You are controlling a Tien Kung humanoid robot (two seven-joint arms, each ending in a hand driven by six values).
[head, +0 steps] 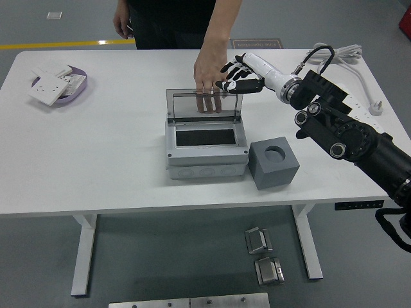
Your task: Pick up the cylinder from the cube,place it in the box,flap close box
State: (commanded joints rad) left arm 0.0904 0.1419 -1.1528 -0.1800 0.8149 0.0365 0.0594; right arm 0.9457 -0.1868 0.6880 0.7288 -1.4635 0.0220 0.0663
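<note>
Head view shows me the right robot hand [239,76] reaching in over the far part of the white surface [115,167], just above and to the right of the box's raised flap [204,102]. Its fingers [232,67] are loosely spread and I see nothing held in them. The left robot hand does not appear anywhere in my view.

The grey box [207,149] sits mid-surface with its clear flap standing upright at the back edge. Inside I see only a dark rectangular opening; I cannot make out the cylinder in there or anywhere else. The grey cube [273,164] stands just beside the box's right front corner, its round top recess showing dark.

A person stands at the far side. One hand [209,67] rests on the surface right behind the flap, fingertips visible through the clear panel, close beside the right robot hand's fingers. The other hand [123,23] hangs by the body.

Off to the far left I see a purple tray [77,93] holding white socket plates, and to the far right a white power strip [353,113] with its coiled cable.
</note>
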